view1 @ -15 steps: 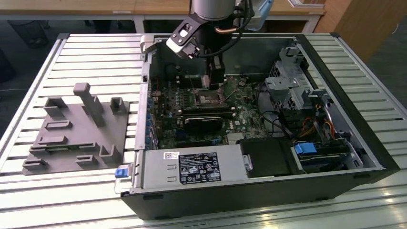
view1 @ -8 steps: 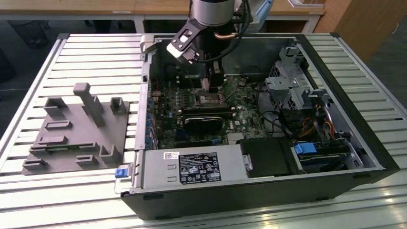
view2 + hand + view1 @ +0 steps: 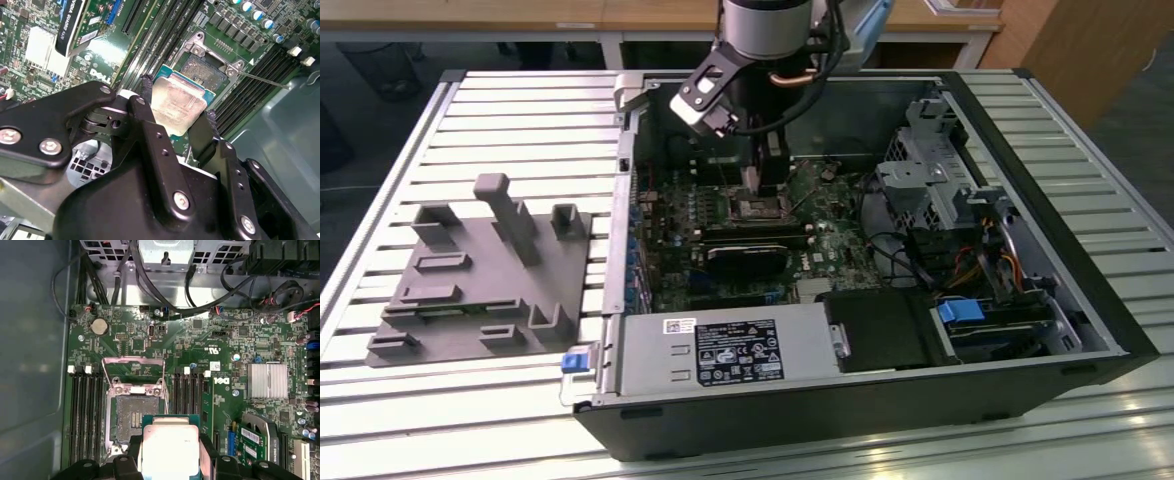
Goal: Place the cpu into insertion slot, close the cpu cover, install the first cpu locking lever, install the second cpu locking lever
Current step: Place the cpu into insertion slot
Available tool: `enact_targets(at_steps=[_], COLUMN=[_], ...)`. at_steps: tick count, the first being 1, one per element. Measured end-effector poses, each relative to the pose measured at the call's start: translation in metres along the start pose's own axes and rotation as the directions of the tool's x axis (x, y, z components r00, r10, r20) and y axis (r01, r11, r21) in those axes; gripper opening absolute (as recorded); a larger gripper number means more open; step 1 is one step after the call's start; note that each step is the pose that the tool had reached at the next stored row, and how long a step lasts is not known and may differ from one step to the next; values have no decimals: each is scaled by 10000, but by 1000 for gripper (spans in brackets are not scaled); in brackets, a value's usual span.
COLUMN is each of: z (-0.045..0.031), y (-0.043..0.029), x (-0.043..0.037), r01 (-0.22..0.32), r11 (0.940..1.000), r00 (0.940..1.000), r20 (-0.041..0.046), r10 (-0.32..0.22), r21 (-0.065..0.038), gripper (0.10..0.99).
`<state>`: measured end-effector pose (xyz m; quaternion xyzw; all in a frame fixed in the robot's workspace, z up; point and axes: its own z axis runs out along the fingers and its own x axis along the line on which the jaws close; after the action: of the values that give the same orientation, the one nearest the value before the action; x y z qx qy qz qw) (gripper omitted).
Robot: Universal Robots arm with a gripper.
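- While poised inside the open computer case (image 3: 854, 415), grips the cpu (image 3: 170, 447) in the gripper (image 3: 177, 100), black fingers (image 3: 147, 115) clamped on two opposite edges and the silvery top bare between them.
- Holds the cpu clear of the insertion slot (image 3: 132, 420), overlapping one edge of it in the first wrist view, not yet seated.
- Insertion slot uncovered, dark contact field exposed in both wrist views.
- Cpu cover (image 3: 133, 371) swung open, standing up at the slot's edge away from the cpu.
- Thin locking lever (image 3: 262, 80) sticking out free from a corner of the slot.
- Long black memory slots (image 3: 87, 410) on both sides of the slot, on the green motherboard (image 3: 150, 347).
- In the exterior view, case resting on a slatted table (image 3: 520, 110), grey fixture (image 3: 480, 270) near it on the exterior view's left.
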<state>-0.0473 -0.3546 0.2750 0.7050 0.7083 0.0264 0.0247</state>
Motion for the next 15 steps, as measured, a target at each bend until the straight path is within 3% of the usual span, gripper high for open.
enact_targets(at_steps=[10,15], z=[55,136], y=[-4,-10], x=[0,21], r01=[0,3], r11=[10000,10000], r00=[10000,10000], r20=[0,1], r10=[0,-3], r21=[0,0], gripper=[537,537])
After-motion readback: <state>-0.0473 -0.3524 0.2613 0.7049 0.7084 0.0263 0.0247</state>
